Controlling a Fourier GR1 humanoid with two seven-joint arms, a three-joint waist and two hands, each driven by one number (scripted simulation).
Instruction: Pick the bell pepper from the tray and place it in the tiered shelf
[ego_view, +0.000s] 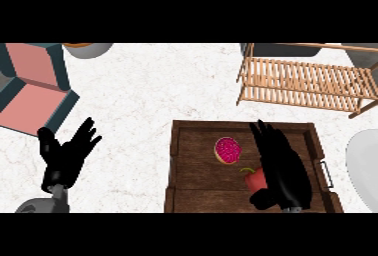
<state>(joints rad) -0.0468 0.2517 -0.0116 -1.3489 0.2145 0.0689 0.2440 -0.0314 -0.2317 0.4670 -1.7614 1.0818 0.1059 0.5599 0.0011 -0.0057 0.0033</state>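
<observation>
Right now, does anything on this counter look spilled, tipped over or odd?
Nothing stands out. The red bell pepper and a pink cupcake lie inside the wooden tray, and the slatted tiered shelf stands upright, nothing spilled.

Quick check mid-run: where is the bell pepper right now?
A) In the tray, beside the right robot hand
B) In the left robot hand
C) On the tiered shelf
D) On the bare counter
A: the red bell pepper lies in the wooden tray, against the right robot hand.
</observation>
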